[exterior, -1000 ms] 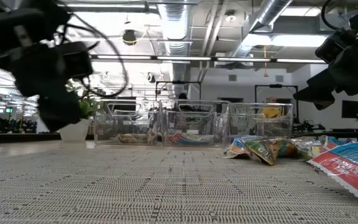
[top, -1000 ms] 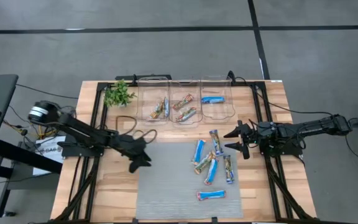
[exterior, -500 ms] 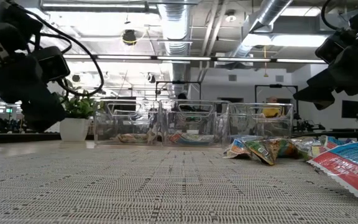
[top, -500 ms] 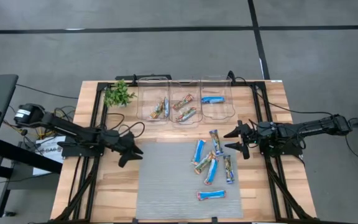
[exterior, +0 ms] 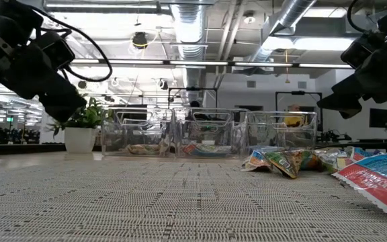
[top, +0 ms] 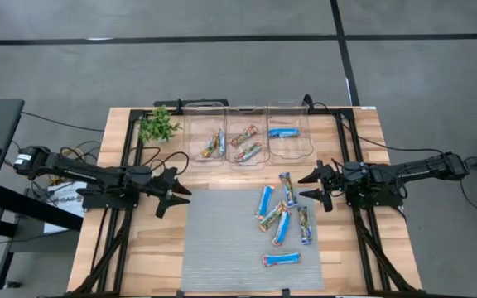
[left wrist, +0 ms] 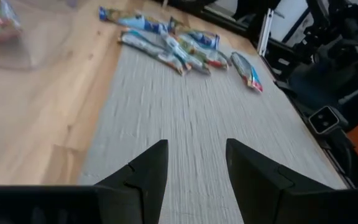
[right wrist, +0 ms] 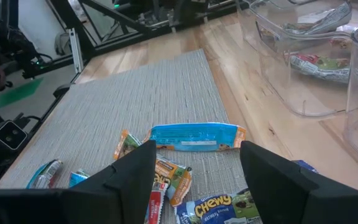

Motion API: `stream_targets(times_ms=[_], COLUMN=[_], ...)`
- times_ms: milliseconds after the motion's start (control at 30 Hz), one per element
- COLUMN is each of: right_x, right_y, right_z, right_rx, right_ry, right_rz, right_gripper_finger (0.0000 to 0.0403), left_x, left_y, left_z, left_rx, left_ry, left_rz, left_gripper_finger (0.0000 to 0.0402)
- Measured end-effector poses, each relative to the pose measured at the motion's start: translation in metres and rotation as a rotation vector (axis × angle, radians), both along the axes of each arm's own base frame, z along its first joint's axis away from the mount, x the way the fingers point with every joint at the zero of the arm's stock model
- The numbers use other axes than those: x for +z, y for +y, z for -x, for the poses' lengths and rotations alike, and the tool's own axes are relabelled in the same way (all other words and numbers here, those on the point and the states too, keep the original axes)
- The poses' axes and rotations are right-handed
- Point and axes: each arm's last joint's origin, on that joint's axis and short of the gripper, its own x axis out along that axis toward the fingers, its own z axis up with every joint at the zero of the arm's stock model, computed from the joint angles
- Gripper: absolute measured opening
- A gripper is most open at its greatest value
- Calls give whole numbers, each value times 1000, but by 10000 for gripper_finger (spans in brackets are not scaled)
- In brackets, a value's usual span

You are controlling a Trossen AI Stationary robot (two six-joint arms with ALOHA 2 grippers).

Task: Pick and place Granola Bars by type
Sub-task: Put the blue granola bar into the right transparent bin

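Three clear bins (top: 248,141), plant sprig (top: 157,126) beside, grey mat (top: 222,240) below

Eleven granola bars (top: 281,227), three bins (top: 248,132), one plant (top: 157,125).

- My left pincer (top: 175,191): fingers spread, empty, arm stretched low from the left side.
- My right pincer (top: 311,187): fingers spread, empty, arm stretched from the right.

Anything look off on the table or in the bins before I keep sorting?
Nothing stands out. The three clear bins stand in a row, each holding bars; six loose granola bars lie on the grey mat. Nothing looks spilled or torn.
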Motion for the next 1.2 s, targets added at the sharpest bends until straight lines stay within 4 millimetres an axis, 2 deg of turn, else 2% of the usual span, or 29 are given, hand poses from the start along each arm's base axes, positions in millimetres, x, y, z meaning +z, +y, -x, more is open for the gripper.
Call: stream_targets(times_ms=[400, 600, 867, 1200], right_x=[0, 0, 0, 0], right_y=[0, 0, 0, 0], right_z=[0, 0, 0, 0], right_rx=[0, 0, 0, 0], right_ry=[0, 0, 0, 0], right_rz=[0, 0, 0, 0], right_gripper_finger=[225, 225, 225, 225], left_x=[2, 11, 19, 29], left_y=[7, 8, 13, 15], left_z=[19, 23, 28, 35], left_rx=[41, 73, 162, 173], left_ry=[10, -79, -176, -313], left_rz=[-61, -65, -156, -244], left_gripper_finger=[154, 155, 155, 155])
